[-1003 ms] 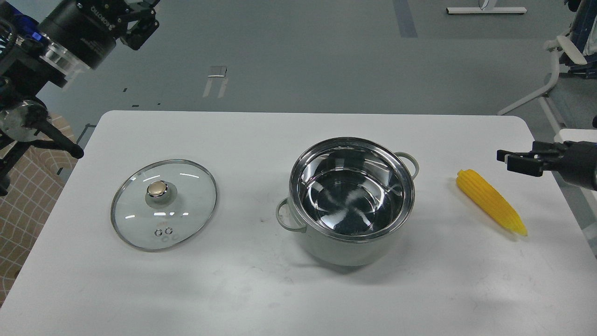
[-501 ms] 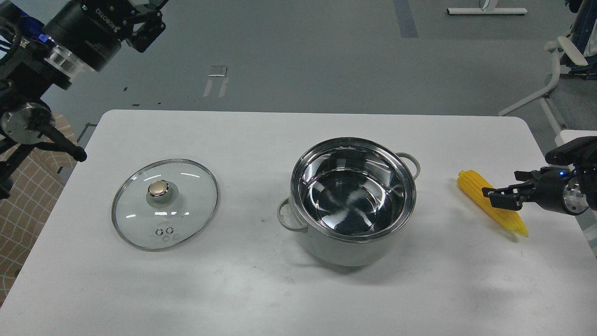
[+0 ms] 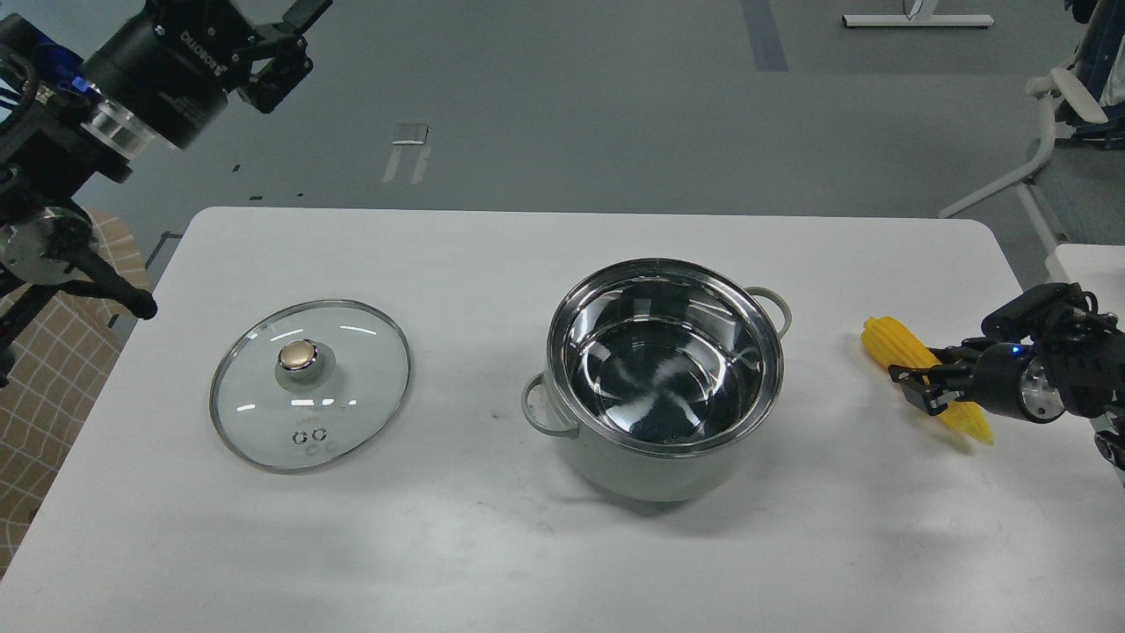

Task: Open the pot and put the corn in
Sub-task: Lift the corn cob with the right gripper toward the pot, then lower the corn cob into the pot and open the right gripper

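Observation:
The pale grey-green pot [image 3: 650,475] stands open in the middle of the white table [image 3: 492,545], and its shiny steel inside is empty. The yellow corn [image 3: 886,341] lies on the table to the pot's right, pointing to the front right. My right gripper [image 3: 917,387] comes in from the right edge, low over the corn's middle. It is closed on the corn, with one finger on each side of the cob. My left gripper [image 3: 301,42] is open and empty, raised high at the top left, beyond the table.
The round glass lid [image 3: 264,413] with a gold knob [image 3: 299,354] lies flat on the table's left part. A chair base [image 3: 1037,149] stands on the floor at the far right. Checked fabric [image 3: 44,387] shows beyond the table's left edge.
My right gripper has come down and left from above the table's right edge onto the corn, and its fingers now straddle the cob. My left arm has shifted slightly. Pot, lid and corn are unmoved.

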Controlling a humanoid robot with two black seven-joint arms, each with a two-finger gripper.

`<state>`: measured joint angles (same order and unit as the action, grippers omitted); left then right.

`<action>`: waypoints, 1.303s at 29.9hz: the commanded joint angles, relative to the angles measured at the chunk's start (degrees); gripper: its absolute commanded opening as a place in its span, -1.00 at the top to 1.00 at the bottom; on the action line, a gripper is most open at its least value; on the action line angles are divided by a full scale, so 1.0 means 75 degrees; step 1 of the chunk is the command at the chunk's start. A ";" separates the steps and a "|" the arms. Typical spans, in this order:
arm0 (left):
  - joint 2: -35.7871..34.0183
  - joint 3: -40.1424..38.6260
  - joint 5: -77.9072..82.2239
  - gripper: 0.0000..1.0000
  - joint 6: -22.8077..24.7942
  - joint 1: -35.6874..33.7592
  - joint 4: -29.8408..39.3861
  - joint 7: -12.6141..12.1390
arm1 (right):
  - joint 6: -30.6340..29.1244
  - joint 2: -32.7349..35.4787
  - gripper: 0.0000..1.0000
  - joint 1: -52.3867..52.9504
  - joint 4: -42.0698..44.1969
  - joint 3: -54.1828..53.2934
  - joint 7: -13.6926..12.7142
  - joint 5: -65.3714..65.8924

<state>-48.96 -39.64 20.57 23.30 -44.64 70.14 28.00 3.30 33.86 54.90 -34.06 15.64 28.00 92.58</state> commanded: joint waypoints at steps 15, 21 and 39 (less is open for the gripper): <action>0.0024 0.0000 0.0000 -0.81 0.0010 0.0010 0.0046 0.0000 | -0.1235 0.1557 0.91 0.4032 -0.3919 0.0246 0.0000 -0.1080; 0.0035 0.0000 0.0000 -0.81 0.0010 0.0010 0.0046 0.0000 | -0.1307 0.0022 0.90 0.5066 -0.4014 0.1430 0.0000 -0.1727; 0.0035 -0.0012 0.0000 -0.83 -0.0002 0.0010 0.0046 0.0000 | -0.1178 -0.2206 0.64 0.4540 -0.3627 0.2603 0.0000 -0.2055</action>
<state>-48.71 -39.73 20.57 23.30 -44.56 70.49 28.00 -5.65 17.76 89.66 -61.40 35.13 28.00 77.27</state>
